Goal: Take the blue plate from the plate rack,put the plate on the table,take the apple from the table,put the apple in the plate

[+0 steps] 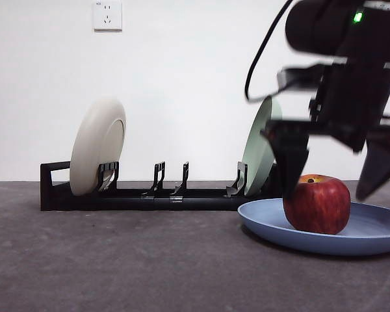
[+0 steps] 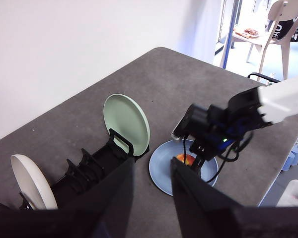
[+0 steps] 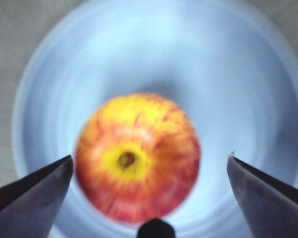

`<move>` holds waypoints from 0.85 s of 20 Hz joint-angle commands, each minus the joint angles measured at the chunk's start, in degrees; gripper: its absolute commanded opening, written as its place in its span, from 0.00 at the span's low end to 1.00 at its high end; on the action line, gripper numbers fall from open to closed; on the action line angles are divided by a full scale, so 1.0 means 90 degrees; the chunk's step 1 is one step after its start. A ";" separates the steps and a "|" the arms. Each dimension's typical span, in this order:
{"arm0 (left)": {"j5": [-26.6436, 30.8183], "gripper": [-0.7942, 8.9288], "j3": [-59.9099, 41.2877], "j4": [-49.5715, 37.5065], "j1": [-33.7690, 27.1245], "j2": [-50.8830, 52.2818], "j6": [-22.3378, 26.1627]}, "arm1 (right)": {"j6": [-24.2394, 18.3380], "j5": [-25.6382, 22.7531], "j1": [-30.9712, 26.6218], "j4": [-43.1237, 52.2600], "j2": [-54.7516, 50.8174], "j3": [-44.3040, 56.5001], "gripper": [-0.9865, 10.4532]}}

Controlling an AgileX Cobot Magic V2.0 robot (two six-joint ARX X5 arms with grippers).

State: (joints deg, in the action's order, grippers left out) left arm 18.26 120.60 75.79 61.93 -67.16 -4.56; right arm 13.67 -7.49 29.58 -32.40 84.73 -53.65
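Note:
The blue plate (image 1: 370, 235) lies flat on the table (image 1: 117, 260) at the right. The red apple (image 1: 317, 204) stands upright in it, stem hollow up. My right gripper (image 1: 331, 185) is directly above the apple, open, one jaw on each side of it and clear of its skin. In the right wrist view the apple (image 3: 137, 156) sits in the blue plate (image 3: 228, 64) between the spread jaws of the right gripper (image 3: 150, 161). My left gripper (image 2: 151, 171) hangs high over the table, open and empty. The black plate rack (image 1: 143, 195) stands behind.
A cream-white plate (image 1: 96, 145) stands in the rack's left end and a pale green plate (image 1: 259, 148) in its right end, just behind the blue plate. The rack's middle slots hold nothing. The table edge (image 2: 268, 193) lies far beyond the blue plate (image 2: 161, 171).

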 commanded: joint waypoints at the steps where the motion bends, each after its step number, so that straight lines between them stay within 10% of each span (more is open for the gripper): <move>1: -0.0022 0.21 -0.0022 -0.0022 0.0015 0.0015 -0.0053 | -0.0049 -0.0027 0.0000 -0.0182 -0.0639 0.0027 0.64; 6: -0.0155 0.21 -0.0022 -0.0019 0.0017 0.0039 -0.0333 | -0.0051 -0.0124 0.0002 -0.1120 -0.2596 0.0024 0.61; 11: -0.0736 0.21 -0.0022 -0.0019 0.0029 0.0046 -0.0498 | -0.0376 -0.0369 0.0002 -0.2312 -0.4833 0.0015 0.14; 17: -0.0738 0.21 -0.0022 -0.0019 0.0029 0.0046 -0.0498 | -0.0420 -0.2509 0.0002 -0.3548 -0.6589 -0.0333 0.09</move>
State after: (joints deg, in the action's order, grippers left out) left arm 11.79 120.60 75.79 62.04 -66.98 -8.64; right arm 10.44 -28.10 29.61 -64.38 25.67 -56.53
